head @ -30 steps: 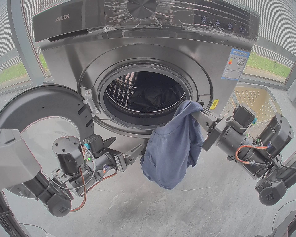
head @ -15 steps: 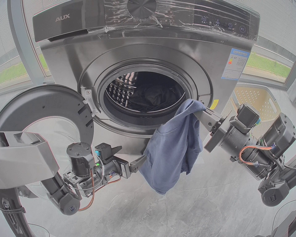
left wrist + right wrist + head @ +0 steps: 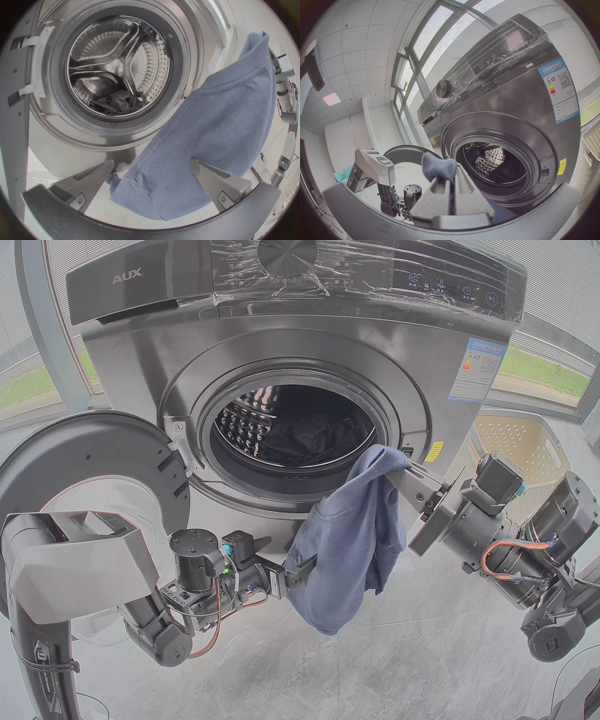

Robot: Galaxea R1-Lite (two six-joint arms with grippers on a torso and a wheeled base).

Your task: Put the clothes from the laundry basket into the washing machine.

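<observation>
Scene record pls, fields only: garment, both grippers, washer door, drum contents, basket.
garment: blue garment hangs before the washing machine opening, outside the drum
right gripper: shut on its top
left gripper: open, astride its lower part
door: open, on the robot's left
drum load: dark clothes
laundry basket: right of the machine

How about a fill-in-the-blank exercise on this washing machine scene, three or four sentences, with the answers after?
1. The right gripper is shut on a ____ garment hanging before the washing machine.
2. The machine's round door stands ____.
3. Dark clothing lies inside the machine's ____.
4. The left gripper, at the garment's lower part, has its fingers ____.
Missing words: blue; open; drum; open.
</observation>
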